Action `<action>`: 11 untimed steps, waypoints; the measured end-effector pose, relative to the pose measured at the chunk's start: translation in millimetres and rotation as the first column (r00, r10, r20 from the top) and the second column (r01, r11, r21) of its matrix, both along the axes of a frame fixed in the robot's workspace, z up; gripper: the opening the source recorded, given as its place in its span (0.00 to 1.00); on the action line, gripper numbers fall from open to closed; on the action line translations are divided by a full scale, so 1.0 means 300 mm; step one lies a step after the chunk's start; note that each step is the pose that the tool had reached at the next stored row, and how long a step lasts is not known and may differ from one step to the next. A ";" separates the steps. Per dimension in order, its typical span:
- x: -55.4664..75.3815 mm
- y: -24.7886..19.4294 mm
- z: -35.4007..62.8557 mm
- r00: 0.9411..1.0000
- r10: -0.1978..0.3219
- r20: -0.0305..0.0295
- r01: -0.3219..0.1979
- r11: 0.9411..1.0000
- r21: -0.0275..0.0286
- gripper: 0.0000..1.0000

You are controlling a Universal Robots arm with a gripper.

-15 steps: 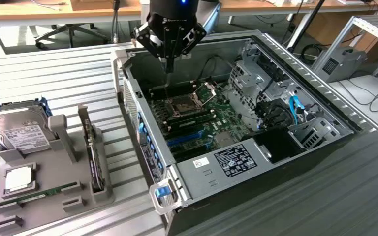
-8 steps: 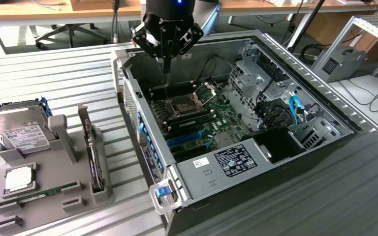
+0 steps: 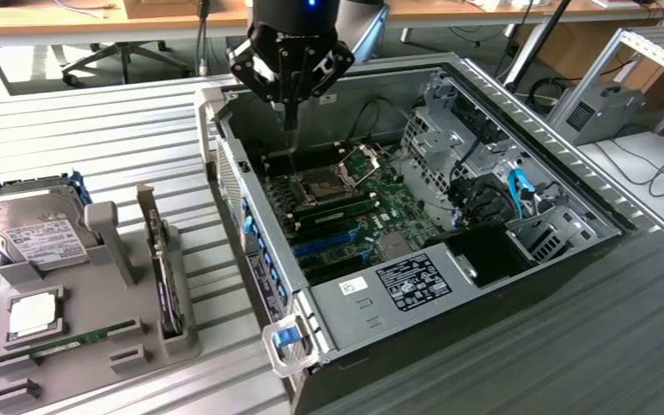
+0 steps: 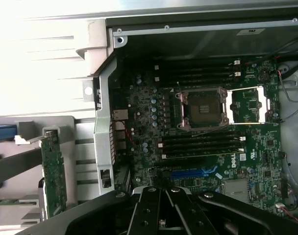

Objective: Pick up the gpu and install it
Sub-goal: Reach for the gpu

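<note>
- Jaws are seen shut with nothing between them, hung above the open computer case (image 3: 424,285) over the motherboard (image 3: 367,216), close to the CPU socket (image 3: 315,186)
- The gpu (image 3: 169,277) is noted standing on edge in a slot of the grey holder (image 3: 113,233) on the worktop (image 3: 101,130), at the exterior view's left of the case and well apart from the jaws
- A hard drive (image 3: 35,233) and a memory stick (image 3: 67,341) are recorded in the same holder

The gpu (image 3: 167,277), a slim green card, stands on edge in the grey holder (image 3: 96,298).
</note>
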State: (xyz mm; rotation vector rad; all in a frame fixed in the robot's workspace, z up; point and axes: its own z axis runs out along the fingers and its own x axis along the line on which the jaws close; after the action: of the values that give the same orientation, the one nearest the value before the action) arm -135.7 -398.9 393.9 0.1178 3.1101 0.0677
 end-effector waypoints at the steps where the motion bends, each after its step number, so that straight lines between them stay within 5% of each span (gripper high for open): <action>1: -0.001 0.000 0.000 1.000 0.000 0.000 0.000 1.000 0.000 0.11; 11: -0.008 0.000 -0.001 1.000 0.000 0.000 0.000 1.000 0.000 0.11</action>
State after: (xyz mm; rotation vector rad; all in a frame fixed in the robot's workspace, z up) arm -138.1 -398.9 393.7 0.1178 3.1101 0.0678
